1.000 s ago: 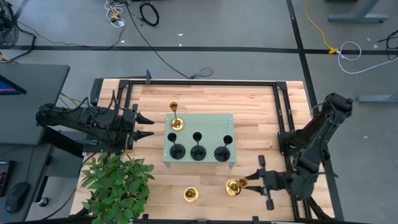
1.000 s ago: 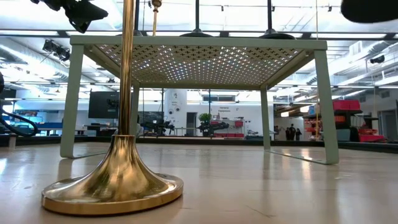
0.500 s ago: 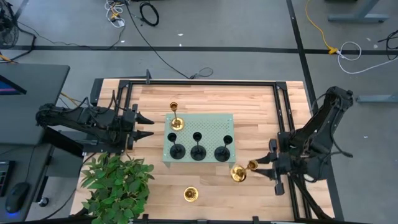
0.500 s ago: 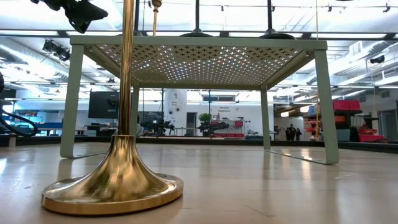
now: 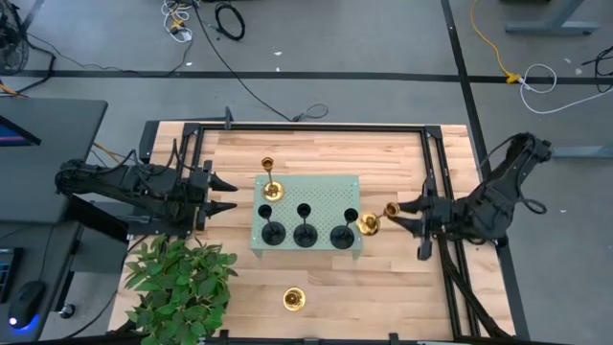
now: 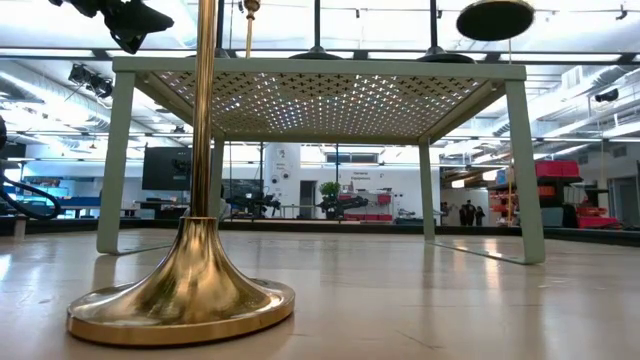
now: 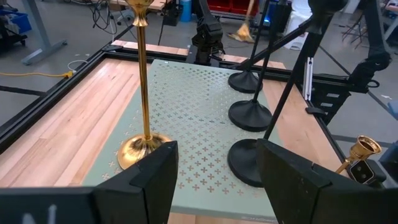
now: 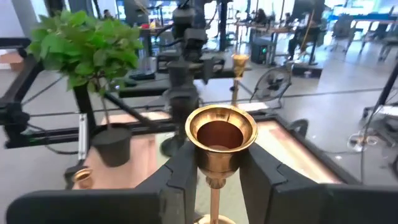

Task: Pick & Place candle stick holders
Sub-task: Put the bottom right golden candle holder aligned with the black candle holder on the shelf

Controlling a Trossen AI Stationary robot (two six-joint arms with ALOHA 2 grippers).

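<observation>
Leafy green on my far left: a potted plant (image 5: 180, 278) crowds the table's near corner, just below my left gripper (image 5: 226, 195), which waits with its fingers spread and empty beside the pale perforated tray (image 5: 326, 194). On the tray I see one shiny gold holder (image 5: 271, 182) and three matte black holders (image 5: 305, 233), thin-stemmed on round bases. Another gold one (image 5: 293, 299) stands alone on the blond wood table (image 5: 383, 153). At the tray's right edge my right gripper (image 5: 400, 213) clamps a brass-bright held gold holder (image 5: 372, 223) by its cup, lifted clear.

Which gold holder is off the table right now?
The one gripped by the right end effector, beside the tray's right edge; the other golds stand on tray and tabletop.
</observation>
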